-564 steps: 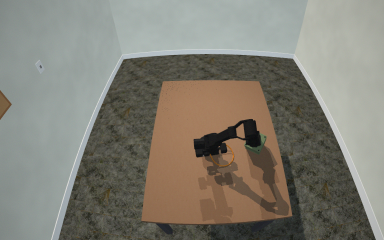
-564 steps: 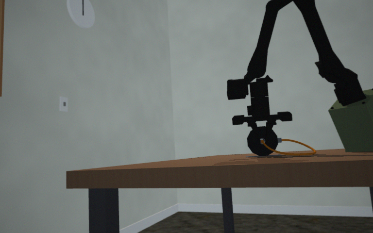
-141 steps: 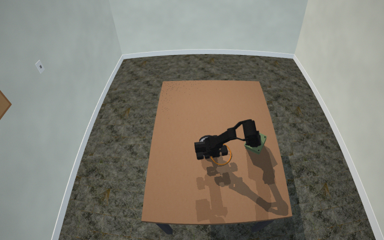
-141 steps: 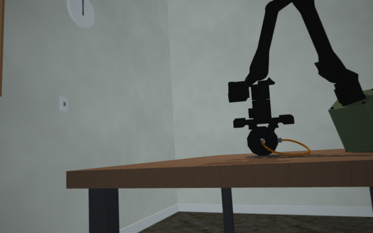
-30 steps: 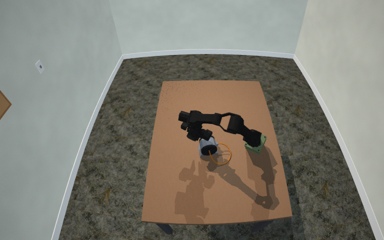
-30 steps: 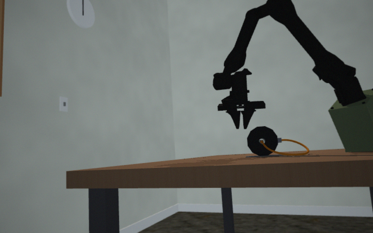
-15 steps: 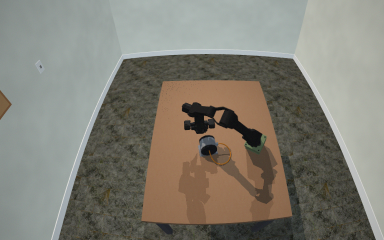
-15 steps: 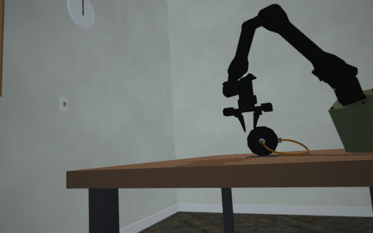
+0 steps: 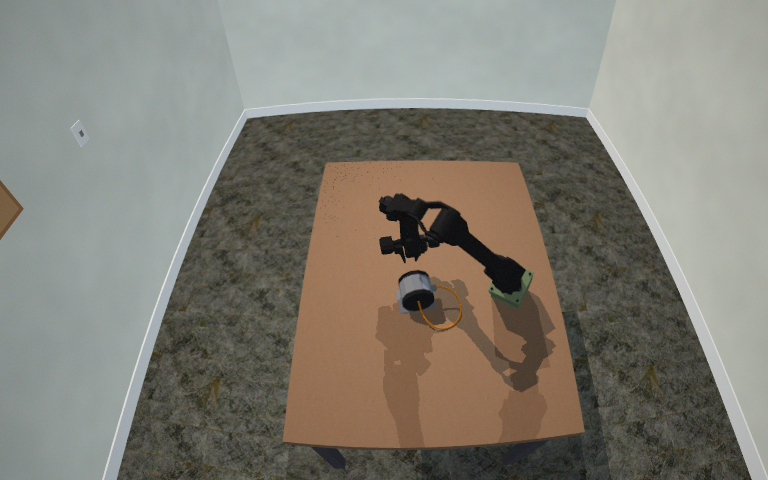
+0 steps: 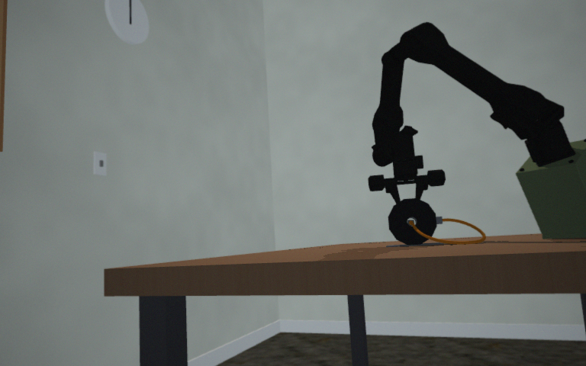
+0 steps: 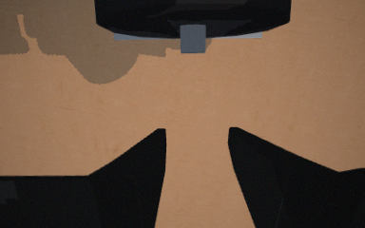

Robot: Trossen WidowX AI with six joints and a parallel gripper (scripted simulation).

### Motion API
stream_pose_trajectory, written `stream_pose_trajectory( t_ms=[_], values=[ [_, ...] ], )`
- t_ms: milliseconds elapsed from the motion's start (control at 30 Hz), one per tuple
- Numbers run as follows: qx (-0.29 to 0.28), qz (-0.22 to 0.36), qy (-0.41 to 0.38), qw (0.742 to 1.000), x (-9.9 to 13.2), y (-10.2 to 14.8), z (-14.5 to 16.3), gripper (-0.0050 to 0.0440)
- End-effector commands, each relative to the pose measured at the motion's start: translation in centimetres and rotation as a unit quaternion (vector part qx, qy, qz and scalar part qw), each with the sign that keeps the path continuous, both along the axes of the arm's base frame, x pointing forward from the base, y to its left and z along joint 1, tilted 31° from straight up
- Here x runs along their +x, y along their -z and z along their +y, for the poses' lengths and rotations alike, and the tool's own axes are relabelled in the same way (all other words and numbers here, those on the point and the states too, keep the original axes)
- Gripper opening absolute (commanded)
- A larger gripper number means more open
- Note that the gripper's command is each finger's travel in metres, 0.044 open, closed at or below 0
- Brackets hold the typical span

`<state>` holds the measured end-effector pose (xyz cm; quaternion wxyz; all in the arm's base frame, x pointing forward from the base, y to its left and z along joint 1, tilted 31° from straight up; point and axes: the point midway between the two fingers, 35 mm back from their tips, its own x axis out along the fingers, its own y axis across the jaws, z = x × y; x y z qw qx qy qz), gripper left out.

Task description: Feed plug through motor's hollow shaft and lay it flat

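Observation:
The motor [image 9: 415, 291], a grey cylinder with black ends, lies on its side on the brown table. An orange cable [image 9: 447, 316] loops from a grey fitting on the motor's side into the near end of the shaft [image 10: 411, 222]. In the wrist view the motor [image 11: 192, 16] fills the top edge, and a small grey block [image 11: 193, 38], apparently the plug's tip, sticks out of the end facing my fingers. My gripper [image 9: 408, 257] points down just beyond the motor's far end [image 10: 408, 199]. Its fingers stand partly open with only bare table between them.
The arm's green base [image 9: 511, 289] stands on the table to the right of the motor, close to the cable loop. The table's edges lie well away from the motor on all sides.

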<state>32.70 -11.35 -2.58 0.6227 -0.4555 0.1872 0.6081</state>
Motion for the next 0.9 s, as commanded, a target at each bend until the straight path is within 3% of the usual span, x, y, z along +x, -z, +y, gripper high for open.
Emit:
stream_pose_trajectory(
  t_ms=[0, 100, 833, 867],
  values=[
    [0.004, 0.0, -0.002, 1.0, -0.5, -0.2, 2.6, 0.016],
    [0.005, 0.0, -0.002, 1.0, -0.9, -0.3, 4.3, 0.016],
    [0.005, 0.0, -0.002, 1.0, -0.7, 0.7, 5.5, 0.016],
    [0.003, 0.003, -0.005, 1.0, -0.7, 0.9, 5.3, 0.0136]
  ],
)
